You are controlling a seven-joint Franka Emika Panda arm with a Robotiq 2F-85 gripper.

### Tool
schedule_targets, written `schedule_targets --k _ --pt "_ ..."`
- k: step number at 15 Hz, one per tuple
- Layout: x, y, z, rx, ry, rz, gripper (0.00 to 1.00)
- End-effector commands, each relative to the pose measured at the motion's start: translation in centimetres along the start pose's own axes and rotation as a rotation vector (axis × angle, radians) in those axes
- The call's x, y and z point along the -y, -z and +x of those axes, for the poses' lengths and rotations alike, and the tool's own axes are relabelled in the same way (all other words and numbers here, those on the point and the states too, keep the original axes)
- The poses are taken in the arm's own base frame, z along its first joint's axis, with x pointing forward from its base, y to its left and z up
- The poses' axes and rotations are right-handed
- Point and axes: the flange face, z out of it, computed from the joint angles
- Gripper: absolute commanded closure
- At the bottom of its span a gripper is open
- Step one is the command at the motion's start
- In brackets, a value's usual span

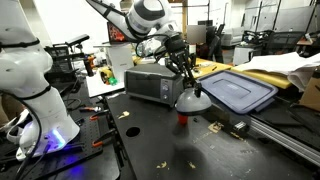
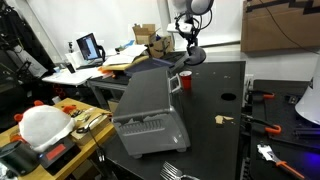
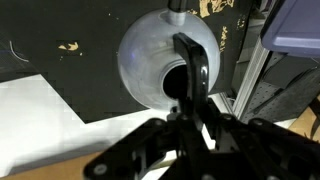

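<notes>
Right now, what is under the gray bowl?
A red cup on the black table, in both exterior views. In the wrist view the gray bowl covers it; its inside cannot be seen.

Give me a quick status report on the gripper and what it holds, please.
Gripper shut on gray bowl handle, held off the table. Red cup just beneath it. Gray box close beside; no contact seen.

even indoor light, soft shadows, wrist view blurred up close, low resolution
</notes>
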Motion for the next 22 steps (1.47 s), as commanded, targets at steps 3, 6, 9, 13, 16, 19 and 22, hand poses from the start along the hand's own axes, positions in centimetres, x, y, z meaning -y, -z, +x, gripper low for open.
schedule_targets --k 3,6,9,13,16,19,22 --pt "1.6 -2.8 4.2 0.104 -0.08 -0.018 0.95" --pt "2.0 -4.8 6.6 0.146 -0.128 -0.045 0.95" --pt "2.5 -6.9 8.6 0.177 -0.163 -0.073 0.95" --pt "3.5 -10.1 10.1 0.211 -0.203 -0.103 0.95" --pt "4.4 -12.4 10.9 0.237 -0.235 -0.121 0.95" --pt "5.3 -14.3 11.9 0.25 -0.259 -0.13 0.95" --pt "6.0 -15.8 12.9 0.254 -0.28 -0.132 0.95"
